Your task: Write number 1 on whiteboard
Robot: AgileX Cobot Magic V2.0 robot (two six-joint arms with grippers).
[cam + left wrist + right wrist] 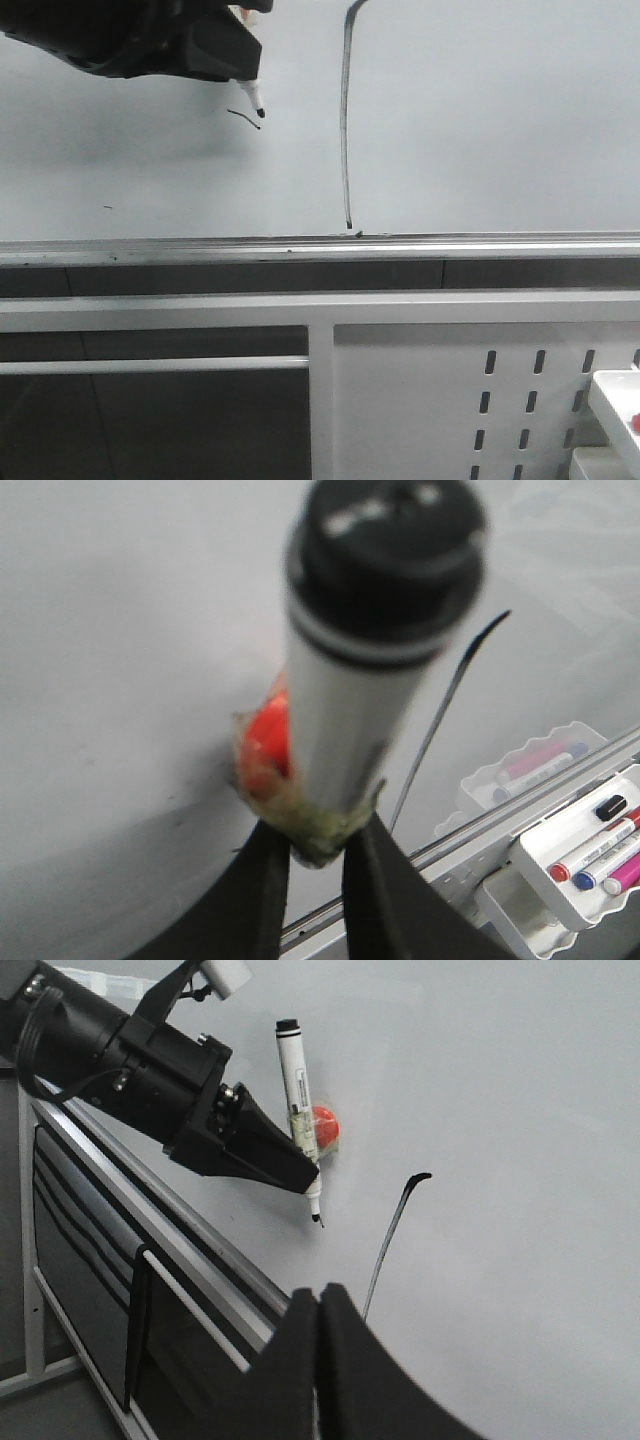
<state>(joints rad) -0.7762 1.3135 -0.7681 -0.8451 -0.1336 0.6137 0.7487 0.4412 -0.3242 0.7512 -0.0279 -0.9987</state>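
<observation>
The number 1 [345,120] is a long thin black stroke with a small hook at its top, drawn on the pale whiteboard [480,130]. It also shows in the left wrist view [440,720] and the right wrist view [385,1245]. My left gripper [235,75] is shut on a white marker [350,700] with a black end cap; its tip [259,112] sits left of the stroke, by a short curved black dash [243,116]. Whether the tip touches the board I cannot tell. My right gripper [320,1295] is shut and empty, off the board.
A silver rail [320,247] runs along the board's lower edge. Below it is a white slotted metal panel [500,400]. A white tray [585,845] with several markers hangs at the lower right. A red ball-like piece [322,1125] sits beside the held marker.
</observation>
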